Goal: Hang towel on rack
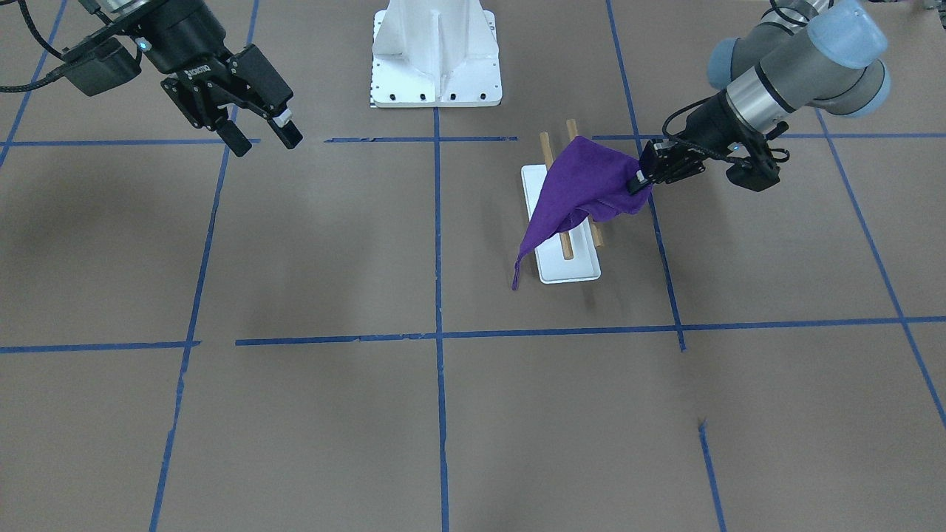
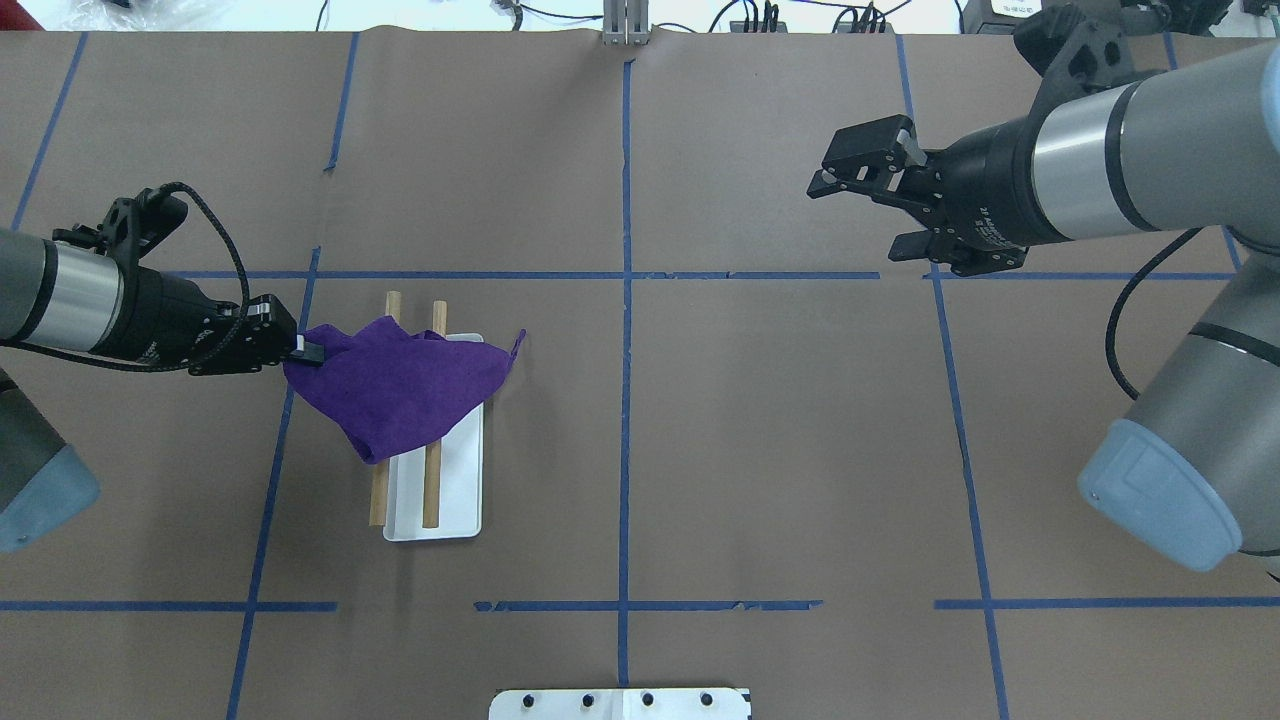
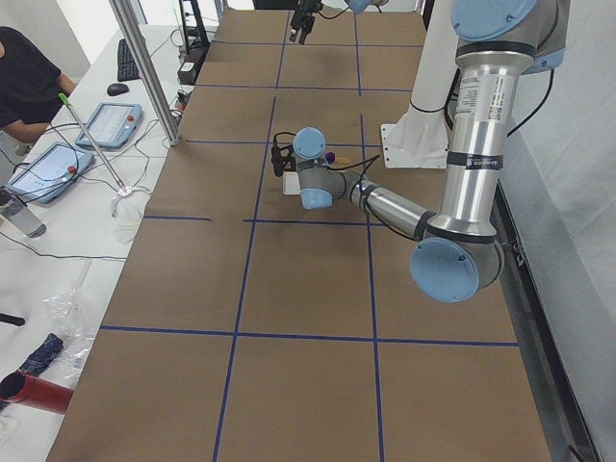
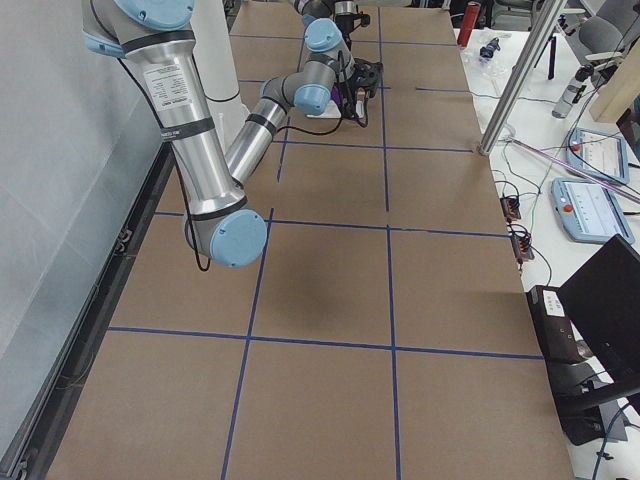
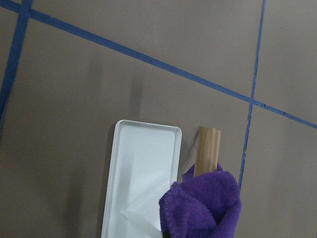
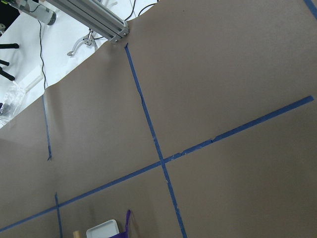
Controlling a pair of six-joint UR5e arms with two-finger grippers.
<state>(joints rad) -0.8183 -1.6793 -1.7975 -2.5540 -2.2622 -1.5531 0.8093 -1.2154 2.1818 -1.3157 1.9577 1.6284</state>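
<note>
The purple towel [image 2: 400, 385] drapes over the rack [image 2: 432, 480], two wooden rails above a white tray base [image 2: 460, 500]. My left gripper [image 2: 305, 350] is shut on the towel's corner at the rack's left side and holds it raised. In the front-facing view the towel [image 1: 576, 192] hangs across the rails [image 1: 567, 247] with a corner trailing down toward the table, held by the left gripper [image 1: 639, 181]. The left wrist view shows the towel [image 5: 203, 208], a rail end [image 5: 207, 151] and the base [image 5: 143, 173]. My right gripper [image 2: 868, 205] is open and empty, far to the right.
The robot's white base mount [image 1: 436, 55] stands at the table's edge. Blue tape lines [image 2: 626, 300] cross the brown table. Operators' tablets and cables [image 3: 58, 164] lie on a side bench beyond the table.
</note>
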